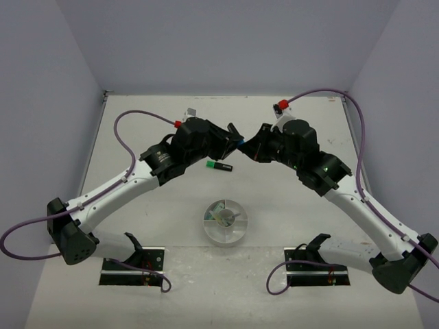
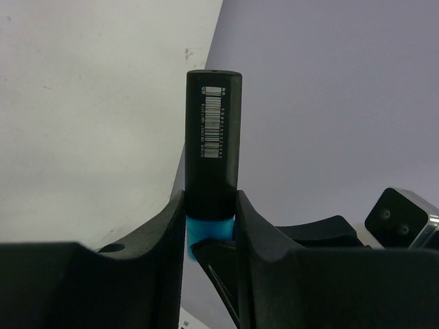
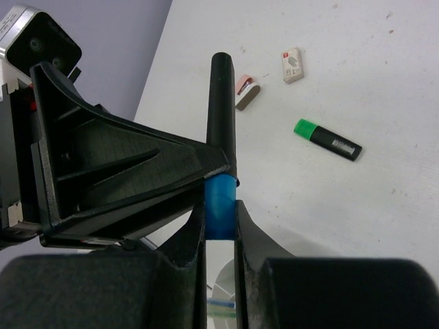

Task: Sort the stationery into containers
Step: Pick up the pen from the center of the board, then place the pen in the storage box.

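Left gripper (image 2: 211, 205) pinching the black barrel of a blue highlighter (image 2: 214, 137), fingers pressed against both sides just above the blue band. Right gripper (image 3: 221, 214) closed tight on the same marker from the other end, pads clamped on its blue cap (image 3: 220, 199). Barrel points up and away from the right wrist camera.

Both claws meet in the air beyond the white divided dish (image 1: 223, 238), on its far side, roughly in line with its centre. Marker held between them, clear of the table (image 1: 274, 288).

Green highlighter (image 1: 219, 166) lies flat on the table between the dish and the joined claws, green cap to the left in the top view.

A small stapler and an eraser lie farther from the dish than the green marker, near each other, not touching.

Dish wedges hold some items; a thin blue one shows from the right wrist view, the others too small to name.
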Controlling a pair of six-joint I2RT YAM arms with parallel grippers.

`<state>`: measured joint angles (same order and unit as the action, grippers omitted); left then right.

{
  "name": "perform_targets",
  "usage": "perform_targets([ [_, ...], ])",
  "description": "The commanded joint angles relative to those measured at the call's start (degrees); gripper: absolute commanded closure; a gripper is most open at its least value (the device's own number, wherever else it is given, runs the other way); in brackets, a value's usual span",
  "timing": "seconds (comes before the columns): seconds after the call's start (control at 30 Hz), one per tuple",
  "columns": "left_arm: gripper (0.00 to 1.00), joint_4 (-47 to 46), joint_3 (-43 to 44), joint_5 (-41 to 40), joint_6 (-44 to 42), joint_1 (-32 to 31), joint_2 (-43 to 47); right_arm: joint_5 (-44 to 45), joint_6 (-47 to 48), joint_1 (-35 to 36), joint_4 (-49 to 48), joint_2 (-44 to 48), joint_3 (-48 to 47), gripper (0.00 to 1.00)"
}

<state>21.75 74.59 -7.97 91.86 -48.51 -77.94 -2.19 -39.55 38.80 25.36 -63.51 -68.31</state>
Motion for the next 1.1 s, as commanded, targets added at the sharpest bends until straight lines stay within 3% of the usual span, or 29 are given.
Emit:
perform_targets([
  [0.0, 0.75, -6.8, -1.9, -0.6, -1.4, -0.4, 3.6, -0.3, 1.7, 0.4, -0.8, 0.2, -2.9, 1.0],
  [0.03, 0.54, -8.4, -2.2, -0.7, -2.9, -0.4, 4.0, -0.5, 2.1, 0.4, 0.0, 0.6, -3.0, 1.0],
  [0.1, 0.01, -9.1, -1.6, -0.5, -7.7, 0.1, 4.2, -0.3, 3.8, 0.4, 3.1, 1.7, -3.3, 1.0],
  [0.23, 0.0, -3.0, 1.8, 1.2, -15.1, 5.0, 4.0, 0.3, 6.3, -0.1, 11.7, 5.2, -4.7, 1.0],
  [0.37, 0.0, 10.9, 6.0, 0.2, -31.2, 13.3, 3.0, -2.3, 11.5, -0.7, 31.7, 4.1, -8.2, 1.0],
  [0.5, 0.0, 16.1, 6.5, 3.0, -43.0, 19.2, 2.5, -11.8, 15.6, -0.5, 40.3, 3.8, -6.7, 1.0],
  [0.7, 0.0, 15.6, 2.9, 7.9, -49.6, 19.9, 2.8, -20.6, 18.9, -0.2, 39.9, 2.6, -2.9, 1.0],
  [1.07, 0.0, 15.4, 0.8, 11.2, -52.3, 19.9, 3.9, -20.2, 17.4, 2.3, 31.0, -2.1, 5.1, 1.0],
])
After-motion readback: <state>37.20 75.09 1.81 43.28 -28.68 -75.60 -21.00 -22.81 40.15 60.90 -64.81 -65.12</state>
